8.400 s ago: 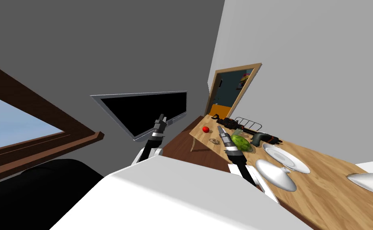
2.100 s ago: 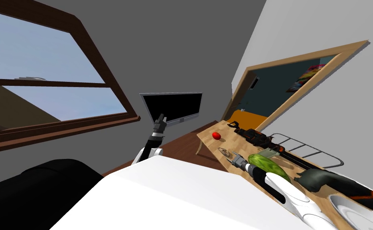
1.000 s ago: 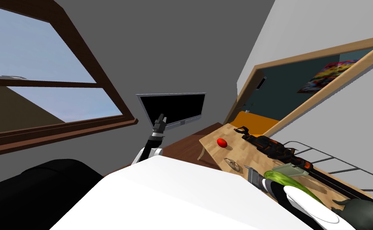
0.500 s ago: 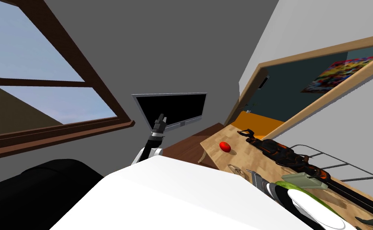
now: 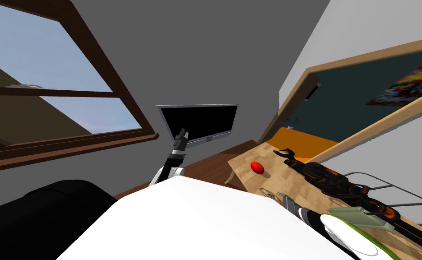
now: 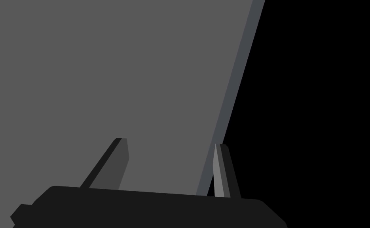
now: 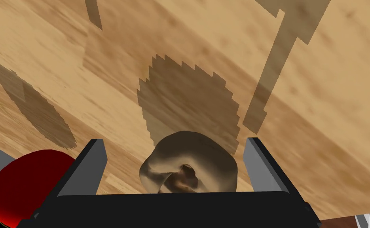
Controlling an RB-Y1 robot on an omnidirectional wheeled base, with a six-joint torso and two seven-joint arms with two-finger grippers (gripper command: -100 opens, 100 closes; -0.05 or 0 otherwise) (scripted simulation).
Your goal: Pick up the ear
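Squarely between the spread blades of the right end effector (image 7: 175,141), a small tan ear (image 7: 188,170) lies flat on the wooden bench (image 7: 318,99), near its front edge, with open wood showing between each blade and the ear's sides and nothing gripped yet. In the head view a red ball (image 5: 257,167) sits near the ear at about eleven o'clock, and a black-and-orange gun (image 5: 327,178) stretches away toward three o'clock, well apart. The ear looks light and low, a rounded lump with a folded hollow turned up toward the wrist camera; whether it is stiff or rubbery cannot be told, but its smooth, sloping rim would likely let thin blades ride up and slip unless they close low, close to the wood. The best hold appears to be across the two outer flanks that already face the blades, at the widest part, not over the hollow. Its near end is hidden behind the dark body of the end effector, so the long axis is uncertain; the part that shows is broader across the gap than along the blades, which suggests the ear lies crosswise to the blades. The left end effector (image 6: 170,141) hangs raised at the head view's eleven o'clock, blades apart and empty.
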